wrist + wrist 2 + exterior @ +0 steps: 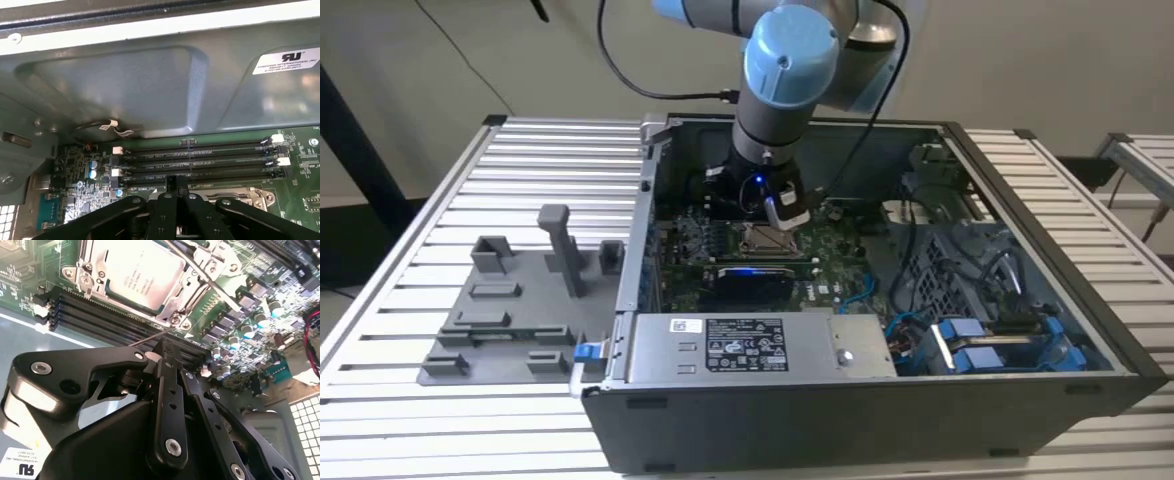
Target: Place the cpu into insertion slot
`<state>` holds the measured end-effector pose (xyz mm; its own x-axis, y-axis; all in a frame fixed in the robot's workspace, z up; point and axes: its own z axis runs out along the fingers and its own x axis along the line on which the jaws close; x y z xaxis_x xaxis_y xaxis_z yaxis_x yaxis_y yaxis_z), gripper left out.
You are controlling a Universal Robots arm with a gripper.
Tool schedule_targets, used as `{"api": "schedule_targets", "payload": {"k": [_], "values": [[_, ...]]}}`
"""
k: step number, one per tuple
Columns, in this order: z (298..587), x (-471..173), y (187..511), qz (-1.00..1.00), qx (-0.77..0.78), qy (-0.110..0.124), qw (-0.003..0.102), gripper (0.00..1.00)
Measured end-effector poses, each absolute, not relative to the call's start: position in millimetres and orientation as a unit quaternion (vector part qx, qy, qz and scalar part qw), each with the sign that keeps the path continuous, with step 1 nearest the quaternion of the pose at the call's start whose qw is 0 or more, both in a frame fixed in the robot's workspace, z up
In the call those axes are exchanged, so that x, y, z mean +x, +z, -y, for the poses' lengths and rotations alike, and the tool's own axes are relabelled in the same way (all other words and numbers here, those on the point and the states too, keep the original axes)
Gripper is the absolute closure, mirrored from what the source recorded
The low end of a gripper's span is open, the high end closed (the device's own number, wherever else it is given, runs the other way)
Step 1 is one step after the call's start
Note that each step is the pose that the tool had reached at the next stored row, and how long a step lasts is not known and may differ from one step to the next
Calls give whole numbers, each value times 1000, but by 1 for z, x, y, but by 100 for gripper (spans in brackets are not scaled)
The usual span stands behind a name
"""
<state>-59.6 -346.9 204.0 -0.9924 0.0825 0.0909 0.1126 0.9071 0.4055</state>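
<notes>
Sitting square in the insertion slot [150, 285], the cpu [137, 275] shows its silvery face (metal frame around it, thin wire lever [205, 282] slanting across one corner). In the exterior view, the slot [765, 238] lies mid-motherboard [834, 275] inside the open computer case [1041, 300], with the power supply [747, 345] along the near wall. The gripper [167, 347] hangs just beside the slot, above the long black memory slots [200, 160]; its fingers are drawn together with nothing between them, clear of the chip. A grey fixture plate [507, 320] rests on the slatted table [400, 270] to the exterior view's left.
</notes>
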Motion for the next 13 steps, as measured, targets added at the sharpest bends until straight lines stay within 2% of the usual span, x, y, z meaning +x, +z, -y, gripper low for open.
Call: {"api": "schedule_targets", "payload": {"k": [13], "values": [[347,-58,199,976,-50,-210,36,89]]}}
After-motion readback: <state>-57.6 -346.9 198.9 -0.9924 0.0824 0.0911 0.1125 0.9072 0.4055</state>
